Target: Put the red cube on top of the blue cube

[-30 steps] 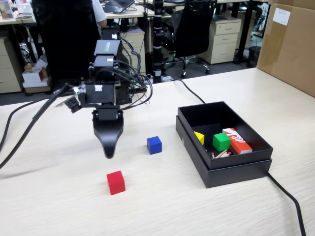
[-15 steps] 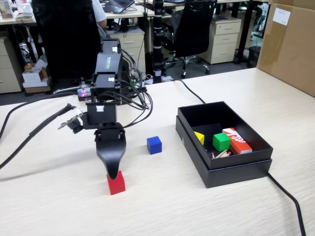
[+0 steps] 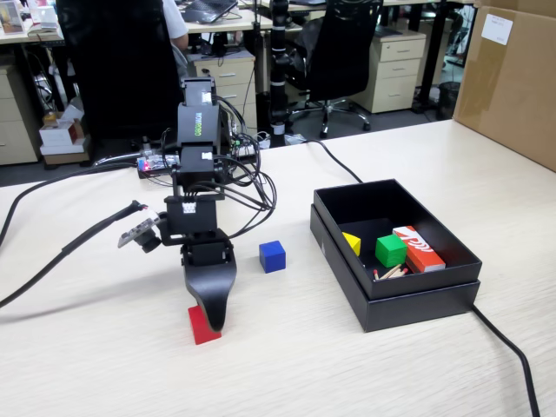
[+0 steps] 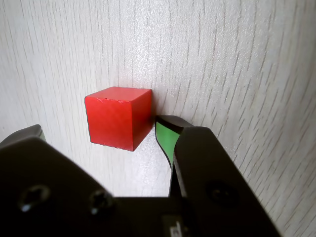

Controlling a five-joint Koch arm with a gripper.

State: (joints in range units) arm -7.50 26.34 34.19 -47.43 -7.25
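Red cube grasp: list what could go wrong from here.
1. In the wrist view the small matte red cube sits off-centre in the open hand, beside the green-padded finger; closing may nudge or twist it.
2. A skewed grip could spoil stacking on the small matte blue cube.

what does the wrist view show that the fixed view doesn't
Only the wrist view shows the open claw straddling the red cube, one green-padded finger beside it. Only the fixed view shows the blue cube and the black box holding a green cube. Both show the red cube on the table.
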